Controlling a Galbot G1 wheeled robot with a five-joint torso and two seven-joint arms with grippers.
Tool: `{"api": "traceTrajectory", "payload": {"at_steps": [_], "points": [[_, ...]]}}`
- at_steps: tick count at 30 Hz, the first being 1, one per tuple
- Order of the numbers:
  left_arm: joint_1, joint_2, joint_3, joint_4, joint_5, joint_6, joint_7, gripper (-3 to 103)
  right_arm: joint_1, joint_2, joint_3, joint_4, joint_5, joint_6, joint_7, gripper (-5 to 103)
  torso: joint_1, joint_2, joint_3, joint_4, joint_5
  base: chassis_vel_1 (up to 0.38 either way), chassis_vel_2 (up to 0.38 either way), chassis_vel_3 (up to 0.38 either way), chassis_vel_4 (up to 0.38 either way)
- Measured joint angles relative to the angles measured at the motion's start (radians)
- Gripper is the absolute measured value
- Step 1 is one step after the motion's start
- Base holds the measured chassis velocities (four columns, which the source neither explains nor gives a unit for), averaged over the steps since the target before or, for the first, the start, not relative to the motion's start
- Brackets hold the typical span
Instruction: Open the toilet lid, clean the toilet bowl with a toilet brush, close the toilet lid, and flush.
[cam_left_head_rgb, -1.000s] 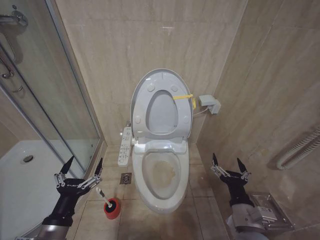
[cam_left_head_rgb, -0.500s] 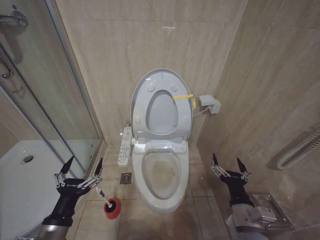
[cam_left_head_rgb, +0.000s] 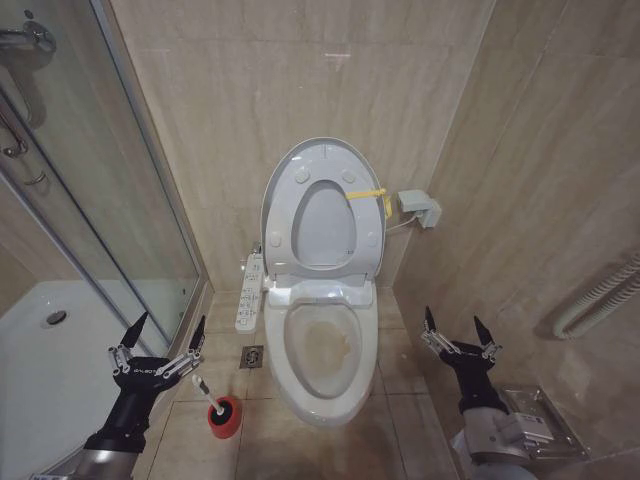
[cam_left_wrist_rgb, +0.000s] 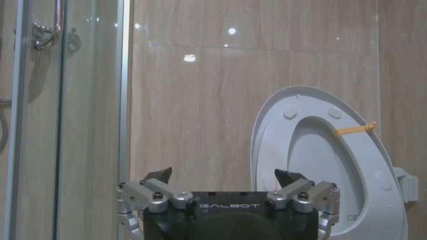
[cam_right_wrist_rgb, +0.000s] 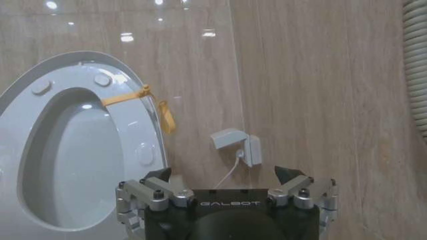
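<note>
Beige marble walls enclose toilet bowl, toilet lid raised.

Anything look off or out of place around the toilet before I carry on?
Two things. A yellow tie is looped round the raised seat ring and lid, strapping them together. The bowl has yellowish-brown stains inside. The brush sits tilted in its red holder by the left end effector; both end effectors are open.

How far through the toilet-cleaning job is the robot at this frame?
Done: the toilet lid stands raised. In hand: nothing; the left gripper is open above the toilet brush, which sits in its red holder. The right gripper is open beside the stained toilet bowl. Left: scrubbing, closing, flushing.
</note>
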Motion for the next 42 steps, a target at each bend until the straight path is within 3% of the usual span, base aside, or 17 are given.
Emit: {"api": "traceTrajectory", "payload": {"at_steps": [42], "points": [[0.000,0.000,0.000,0.000,0.000,0.000,0.000,100,0.000,0.000,0.000,0.000,0.000,0.000,0.000,100,0.000,0.000,0.000,0.0000,0.0000,0.000,0.000,0.000,0.000]]}}
